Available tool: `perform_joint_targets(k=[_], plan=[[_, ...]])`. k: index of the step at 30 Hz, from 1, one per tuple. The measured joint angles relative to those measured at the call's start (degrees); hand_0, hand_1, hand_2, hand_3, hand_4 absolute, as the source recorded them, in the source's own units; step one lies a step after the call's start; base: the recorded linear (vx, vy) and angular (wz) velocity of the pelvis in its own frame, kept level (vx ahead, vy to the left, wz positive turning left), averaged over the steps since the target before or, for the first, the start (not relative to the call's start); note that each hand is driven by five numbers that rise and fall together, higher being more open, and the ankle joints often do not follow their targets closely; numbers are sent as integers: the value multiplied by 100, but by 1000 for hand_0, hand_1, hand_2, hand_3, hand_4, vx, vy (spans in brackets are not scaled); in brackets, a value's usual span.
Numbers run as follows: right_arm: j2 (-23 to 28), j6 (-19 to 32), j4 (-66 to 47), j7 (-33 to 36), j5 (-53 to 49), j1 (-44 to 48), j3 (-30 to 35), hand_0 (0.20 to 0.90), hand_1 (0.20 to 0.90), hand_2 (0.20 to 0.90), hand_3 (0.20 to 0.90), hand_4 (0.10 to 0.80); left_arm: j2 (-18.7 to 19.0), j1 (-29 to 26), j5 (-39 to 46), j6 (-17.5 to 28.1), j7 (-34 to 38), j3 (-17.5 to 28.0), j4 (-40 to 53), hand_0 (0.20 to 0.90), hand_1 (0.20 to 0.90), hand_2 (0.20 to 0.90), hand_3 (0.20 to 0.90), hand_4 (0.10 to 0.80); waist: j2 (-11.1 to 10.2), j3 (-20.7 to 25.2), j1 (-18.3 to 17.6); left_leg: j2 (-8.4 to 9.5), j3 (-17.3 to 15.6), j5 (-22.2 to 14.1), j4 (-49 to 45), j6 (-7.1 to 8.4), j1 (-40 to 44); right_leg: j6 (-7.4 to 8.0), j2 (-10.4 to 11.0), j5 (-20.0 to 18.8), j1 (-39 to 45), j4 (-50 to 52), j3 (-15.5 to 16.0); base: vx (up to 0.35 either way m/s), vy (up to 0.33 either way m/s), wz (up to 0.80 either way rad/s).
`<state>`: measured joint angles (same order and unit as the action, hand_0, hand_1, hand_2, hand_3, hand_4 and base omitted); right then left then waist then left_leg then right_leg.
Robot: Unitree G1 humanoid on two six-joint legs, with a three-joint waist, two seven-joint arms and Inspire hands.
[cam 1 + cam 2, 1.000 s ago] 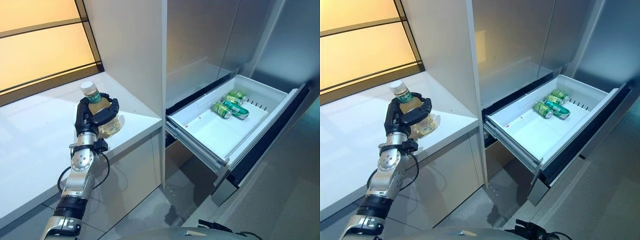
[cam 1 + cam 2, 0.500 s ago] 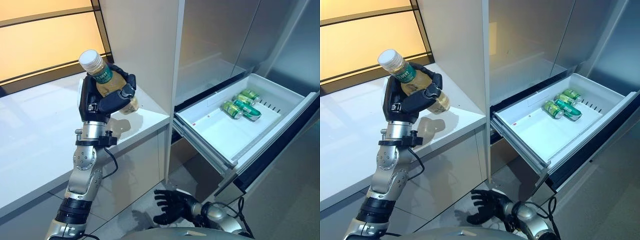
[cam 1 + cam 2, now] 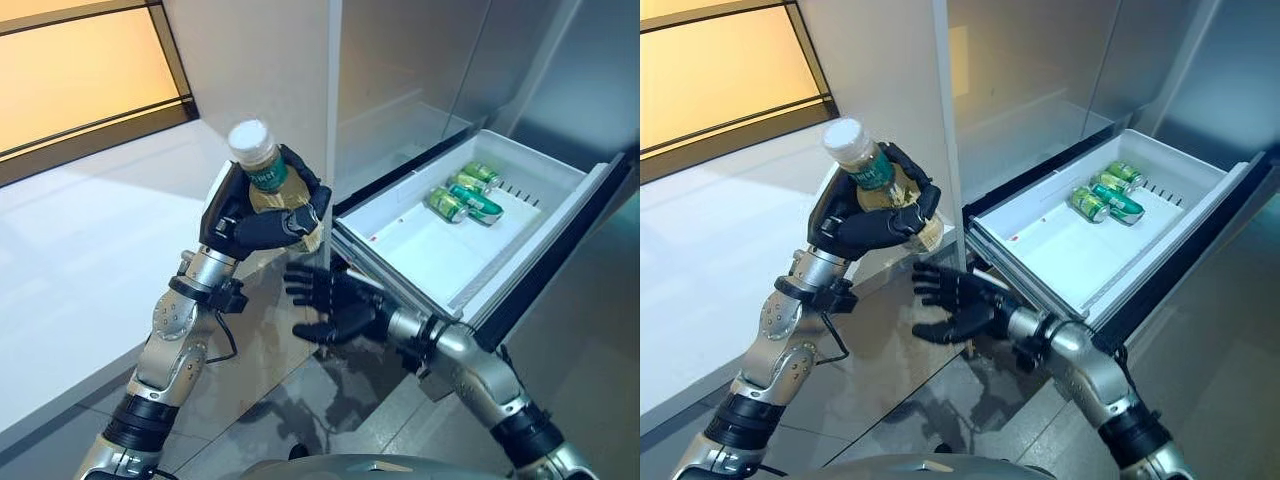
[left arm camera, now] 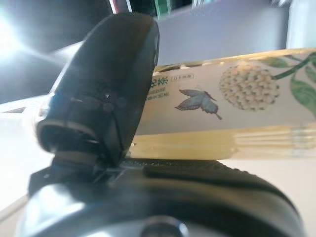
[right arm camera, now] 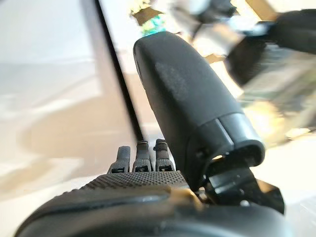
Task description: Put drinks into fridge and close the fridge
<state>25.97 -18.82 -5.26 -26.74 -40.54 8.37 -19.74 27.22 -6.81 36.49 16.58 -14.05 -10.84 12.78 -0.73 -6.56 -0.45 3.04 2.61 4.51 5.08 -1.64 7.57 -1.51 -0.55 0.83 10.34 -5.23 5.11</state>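
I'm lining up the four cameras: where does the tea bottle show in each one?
Left eye: bottle upper centre, in left hand.
Right eye: bottle upper left of centre.
Left wrist: label fills the upper right.
Right wrist: blurred streak at right.
Shared landmark: open drawer.

The left hand [image 3: 865, 222] grips a bottle [image 3: 872, 176] above the spread right hand [image 3: 958, 306], apparently apart.

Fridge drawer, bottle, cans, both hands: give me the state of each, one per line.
Fridge drawer: pulled out, open.
Bottle: capped, held off the counter, tilted.
Cans: four, lying on their sides at the drawer's far end.
Left hand: fingers curled round the bottle.
Right hand: open, fingers spread, just below the bottle, holding nothing.
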Motion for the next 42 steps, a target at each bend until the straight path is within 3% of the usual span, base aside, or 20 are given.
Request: perform_joint_targets(k=[10, 17, 28, 42], plan=[[510, -773, -345, -37, -651, 27, 94, 900, 900, 900, 900, 800, 211, -43, 231, -276, -267, -200, 0, 300, 300, 300, 200, 100, -9, -6, -98, -16, -123, -19, 2, -8, 32, 7, -10, -4, -9, 0, -112, -12, 0, -5], [651, -778, -479, 28, -788, 295, 92, 900, 900, 900, 900, 800, 415, -312, 229, -420, -229, -700, 0, 300, 300, 300, 200, 100, -48, -35, -147, -14, -243, -28, 1, -17, 57, 27, -4, -19, -19, 0, -201, -24, 3, -7], [662, -765, -554, 516, -789, 433, 94, 900, 900, 900, 900, 800, 375, -471, 267, -684, -386, -765, -1, 300, 300, 300, 200, 100, -50, -35, -281, -17, -362, -66, 1, -36, 67, 43, -3, -40, -47, 0, -318, -12, 4, -5], [756, -763, -585, 644, -905, 624, 94, 900, 900, 900, 900, 800, 523, -499, 161, -805, -411, -953, -7, 300, 300, 300, 200, 100, -49, -35, -292, -19, -394, -78, 1, -35, 58, 44, -4, -42, -69, 0, -336, -5, -1, -1]])
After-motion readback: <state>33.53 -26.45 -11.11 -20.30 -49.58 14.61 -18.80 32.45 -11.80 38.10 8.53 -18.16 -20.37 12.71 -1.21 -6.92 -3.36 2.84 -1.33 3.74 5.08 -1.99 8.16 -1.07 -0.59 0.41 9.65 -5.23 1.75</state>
